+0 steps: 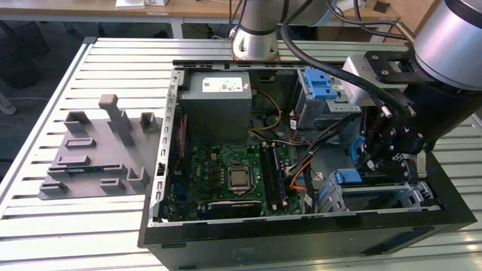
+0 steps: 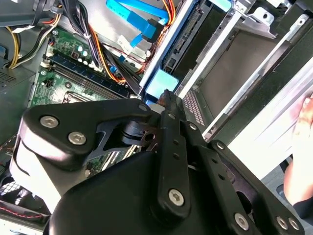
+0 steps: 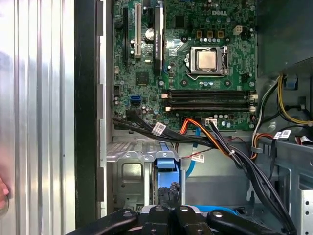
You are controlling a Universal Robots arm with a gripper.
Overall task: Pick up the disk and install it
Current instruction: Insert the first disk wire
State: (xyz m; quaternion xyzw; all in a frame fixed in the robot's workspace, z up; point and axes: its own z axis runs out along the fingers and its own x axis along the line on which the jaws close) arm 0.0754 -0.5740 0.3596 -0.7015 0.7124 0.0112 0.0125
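Inside the one open case (image 1: 171, 118), the single disk (image 2: 164, 82) sits in the cage (image 3: 128, 157), with one blue frame end showing. The one gripper (image 2: 167, 96), two fingers clenched on nothing, hovers just beside it, near one motherboard (image 1: 226, 169).

Robotics lab or workshop. Evidence: slatted aluminium workbench (image 1: 45, 226); robot arm base (image 1: 254, 39) mounted at its far edge; open desktop computer case (image 1: 301, 240) lying on it; grey plastic fixture block (image 1: 98, 155) beside the case; wooden desks (image 1: 200, 7) behind.
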